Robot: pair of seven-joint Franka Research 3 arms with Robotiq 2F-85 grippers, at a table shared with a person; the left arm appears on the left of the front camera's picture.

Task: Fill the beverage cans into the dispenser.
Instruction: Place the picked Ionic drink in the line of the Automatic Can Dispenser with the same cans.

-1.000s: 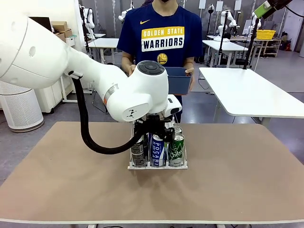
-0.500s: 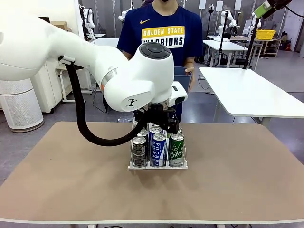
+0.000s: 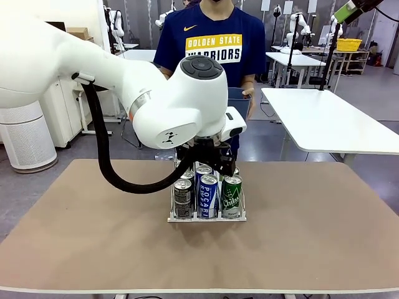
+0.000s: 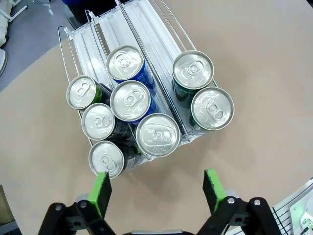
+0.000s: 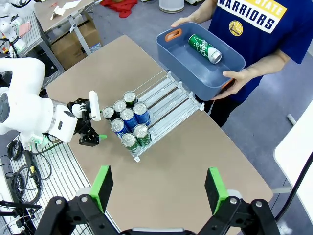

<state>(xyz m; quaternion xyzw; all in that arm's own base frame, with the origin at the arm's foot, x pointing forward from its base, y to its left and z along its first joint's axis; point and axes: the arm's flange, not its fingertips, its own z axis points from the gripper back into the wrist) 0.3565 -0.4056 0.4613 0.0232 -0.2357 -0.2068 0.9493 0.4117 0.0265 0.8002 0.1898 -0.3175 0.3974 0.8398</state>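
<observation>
The white wire dispenser (image 3: 206, 217) stands mid-table with several beverage cans (image 3: 207, 196) in its three lanes. Dark cans (image 4: 100, 121) fill one lane, blue ones (image 4: 129, 100) the middle and two green ones (image 4: 212, 107) the third. My left gripper (image 3: 209, 167) hangs open just above the front cans, nothing between its green pads (image 4: 100, 188). The right gripper (image 5: 157, 188) is open too, high over the table, looking down on the dispenser (image 5: 171, 100). One green can (image 5: 205, 48) lies in the bin the person holds.
At the far edge, behind the dispenser, a person holds a blue-grey bin (image 5: 200, 61) with both hands. The brown table (image 3: 324, 237) has free room on both sides of the rack. The rear halves of the lanes (image 4: 142, 24) are bare.
My left arm has lifted up off the dispenser, its gripper staying open. The cans stand as before.
</observation>
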